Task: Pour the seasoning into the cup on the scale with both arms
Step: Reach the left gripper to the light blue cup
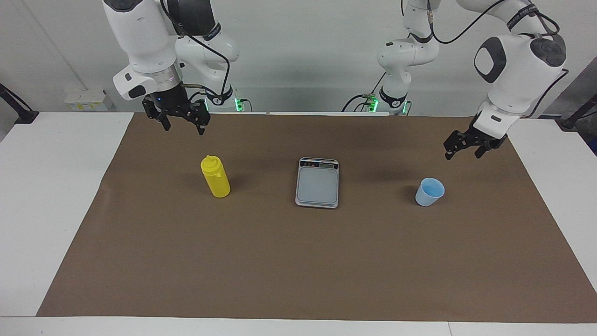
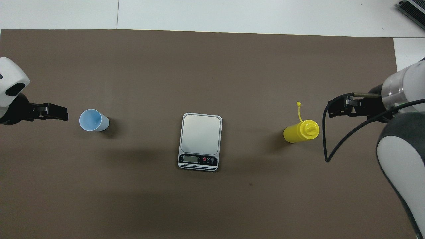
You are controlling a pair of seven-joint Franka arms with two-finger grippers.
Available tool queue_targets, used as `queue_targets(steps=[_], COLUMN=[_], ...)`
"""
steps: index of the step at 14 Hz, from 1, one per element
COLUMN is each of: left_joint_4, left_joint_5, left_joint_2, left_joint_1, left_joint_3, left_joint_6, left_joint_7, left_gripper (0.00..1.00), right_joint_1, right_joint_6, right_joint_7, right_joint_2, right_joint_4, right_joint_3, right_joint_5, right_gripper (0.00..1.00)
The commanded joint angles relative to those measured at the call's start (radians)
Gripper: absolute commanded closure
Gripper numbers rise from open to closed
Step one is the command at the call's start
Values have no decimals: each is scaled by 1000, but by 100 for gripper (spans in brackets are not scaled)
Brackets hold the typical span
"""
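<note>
White tabletop (image 1: 56, 196) with a brown mat (image 1: 298, 261) over most of it, pale wall at the robots' end.

Near to far from the robots: both claws sit closest to the bases, objects further out on the mat.

Right gripper (image 1: 181, 125) hangs in the air over the mat edge, fingers apart, holding nothing. Yellow seasoning (image 1: 215, 177) stands upright below and a bit farther out from this claw, clear gap between them, tethered cap hanging off the nozzle. This arm waits.

Left gripper (image 1: 461, 152) is high over the mat, fingers apart, empty. Blue cup (image 1: 429, 191) stands upright well below and slightly farther out from this claw, toward the table middle, not touching. In the overhead view the claw tip (image 2: 56, 112) is just beside the cup (image 2: 94, 120).

Grey scale (image 1: 317, 182) lies flat between the two claws, well apart from both, display strip on the robots' side, platform bare.

Step, as I read it: reaching for the cup; nothing grasped, cup not yet on the scale. Next move calls for lowering the left claw around the cup wall, closing gently since thin plastic may squash or tip, then carrying it onto the scale platform. The bottle grab follows.
</note>
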Motion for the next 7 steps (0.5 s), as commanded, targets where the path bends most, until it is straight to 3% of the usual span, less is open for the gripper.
queue_targets(steps=[1,4,7], left_joint_4=[-96,-211,-248], left_joint_5=[7,2,2], left_joint_2=[21,26,65], left_joint_1=[11,11,11], left_joint_3=[-6,-8,-8], left_joint_6=[146,298,370], left_joint_7=[-107,-152,-177], left_gripper=[0,0,0], right_joint_1=[-14,-14,-14], right_joint_6=[-10,-10,-10], right_joint_7=[-13,-13,-13], right_joint_2=[4,4,4], right_joint_4=[11,11,11], right_joint_3=[3,3,3], right_joint_5=[21,21,21], right_gripper=[0,0,0])
